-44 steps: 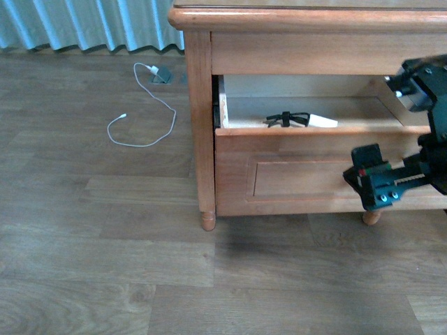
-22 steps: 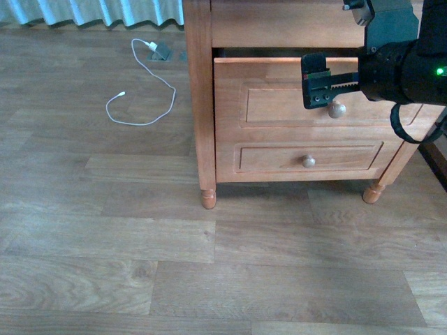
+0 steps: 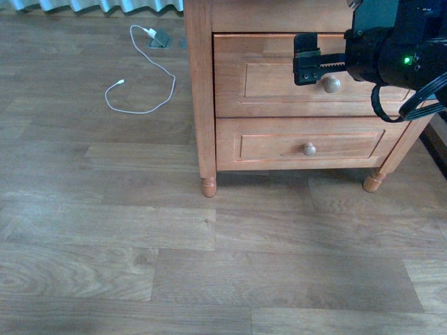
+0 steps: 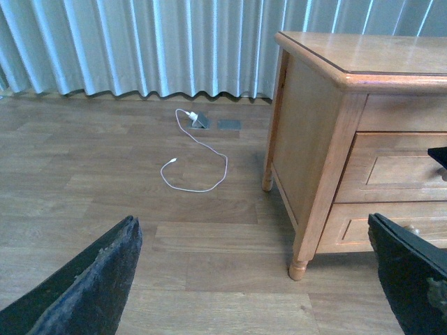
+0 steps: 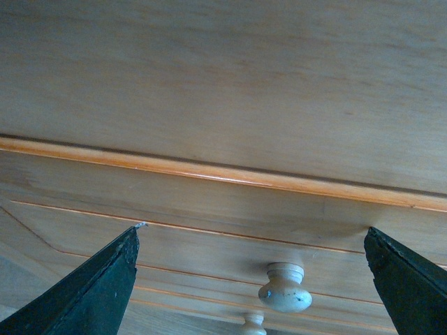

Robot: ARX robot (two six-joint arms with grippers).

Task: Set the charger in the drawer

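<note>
The upper drawer point(image 3: 272, 73) of the honey-coloured nightstand is shut, flush with the frame. It also shows in the left wrist view point(image 4: 398, 167) and fills the right wrist view point(image 5: 209, 244). The charger is hidden; it shows in no view. My right gripper point(image 3: 311, 59) is open and empty, right in front of the drawer panel, beside its round pale knob point(image 3: 332, 85). In the right wrist view the knob point(image 5: 284, 289) lies between the spread fingers of my right gripper point(image 5: 253, 283). My left gripper point(image 4: 248, 279) is open and empty above the floor, left of the nightstand.
A thin white cable point(image 3: 143, 112) with a small adapter point(image 3: 159, 38) lies on the wood floor left of the nightstand. The shorter lower drawer point(image 3: 307, 146) is shut. A nightstand leg point(image 3: 207, 185) stands at the front left corner. Pale curtains point(image 4: 140, 42) hang behind.
A second ago the upper drawer stood open with the charger lying inside. It has slid shut, with my right gripper in front of its panel. The view has shifted down.
</note>
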